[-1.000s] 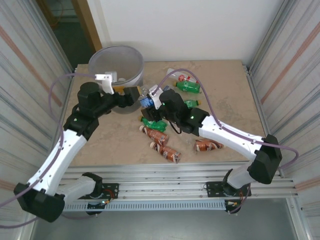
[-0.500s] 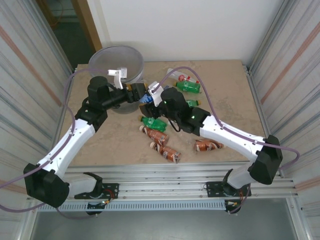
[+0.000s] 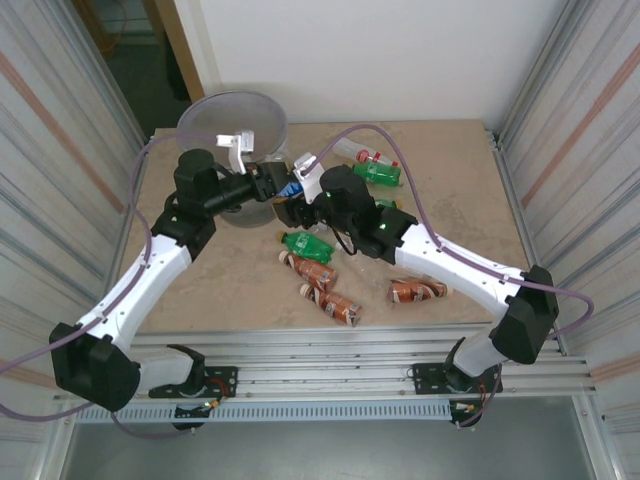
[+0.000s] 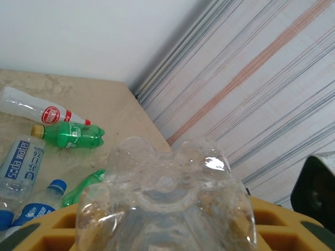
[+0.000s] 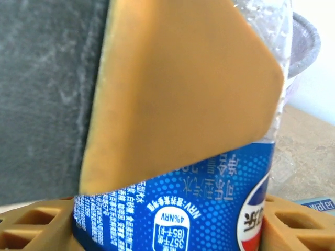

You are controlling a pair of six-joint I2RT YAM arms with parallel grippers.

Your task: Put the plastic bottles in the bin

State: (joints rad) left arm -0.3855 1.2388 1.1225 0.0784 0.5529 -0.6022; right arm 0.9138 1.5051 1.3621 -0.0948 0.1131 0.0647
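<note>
Top cam: left gripper [image 3: 270,183] & right gripper [image 3: 297,203] meet over the table [image 3: 200,290] nr its far-left corner, just beside the bin [image 3: 262,150], w/ a blue-label bottle [image 3: 289,190] btwn them. L wrist cam adds the bottle's clear base clamped btwn left fingers. R wrist cam: label sits btwn right pads; can't tell if gripped. Loose bottles [image 3: 340,306] lie mid-table.

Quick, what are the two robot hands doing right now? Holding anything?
Left gripper: closed on the blue-labelled bottle.
Right gripper: same bottle sits between its jaws; gripping or not, cannot be told.
</note>
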